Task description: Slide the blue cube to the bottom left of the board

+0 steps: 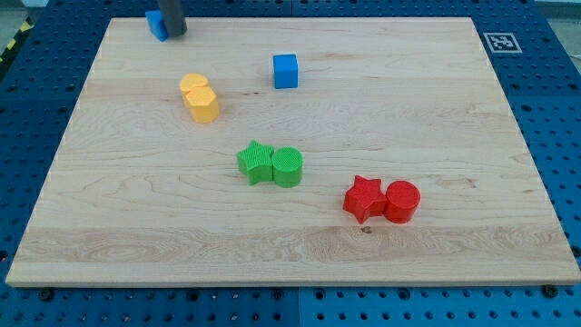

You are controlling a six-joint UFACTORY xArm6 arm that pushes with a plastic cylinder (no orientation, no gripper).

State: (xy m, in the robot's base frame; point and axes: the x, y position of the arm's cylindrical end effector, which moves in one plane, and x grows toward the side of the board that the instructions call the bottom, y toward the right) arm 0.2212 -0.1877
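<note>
The blue cube (285, 71) sits on the wooden board (436, 118), above the middle toward the view's top. My tip (175, 34) is at the top left of the board, well to the left of the blue cube. It is right against a second blue block (155, 24), which the rod partly hides, so its shape is unclear.
Two yellow blocks (198, 97) touch each other left of the cube. A green star (256, 163) and a green cylinder (288, 167) sit side by side mid-board. A red star (364, 198) and a red cylinder (402, 202) lie lower right. A black-and-white marker (500, 42) is at top right.
</note>
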